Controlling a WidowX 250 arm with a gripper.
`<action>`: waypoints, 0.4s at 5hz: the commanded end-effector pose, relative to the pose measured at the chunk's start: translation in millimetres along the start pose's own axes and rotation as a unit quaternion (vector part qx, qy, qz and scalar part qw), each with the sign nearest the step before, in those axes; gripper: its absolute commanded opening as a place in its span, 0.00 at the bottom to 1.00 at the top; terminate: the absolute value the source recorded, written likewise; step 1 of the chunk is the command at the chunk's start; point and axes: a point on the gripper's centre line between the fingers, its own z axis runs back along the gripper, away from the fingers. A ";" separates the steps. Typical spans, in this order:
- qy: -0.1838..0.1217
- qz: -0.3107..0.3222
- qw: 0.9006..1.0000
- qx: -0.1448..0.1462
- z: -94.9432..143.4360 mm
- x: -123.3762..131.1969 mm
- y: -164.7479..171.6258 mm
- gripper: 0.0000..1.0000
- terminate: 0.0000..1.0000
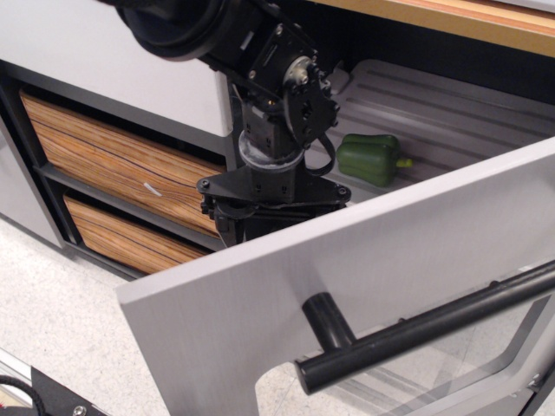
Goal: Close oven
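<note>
The oven (364,260) door is hanging open across the lower right, its black handle (416,334) facing out at five o'clock. The claw (260,227) is dipping behind the door's top edge; its fingers are hidden, so its grip cannot be told. A green pepper (371,159) is sitting on the rack (451,113).

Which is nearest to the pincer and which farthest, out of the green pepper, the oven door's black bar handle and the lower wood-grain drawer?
Fingertips hidden behind the door; judged from the pincer body in the camera view.
1. Green pepper, on the oven rack to its right.
2. Lower wood-grain drawer, to its left, and black bar handle, lower right on the oven door: too close to call.
</note>
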 end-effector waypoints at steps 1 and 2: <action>0.000 0.000 1.000 0.000 0.0 0.0 0.0 1.00 0.00; 0.003 0.029 0.999 -0.016 19.4 -8.9 -11.8 1.00 0.00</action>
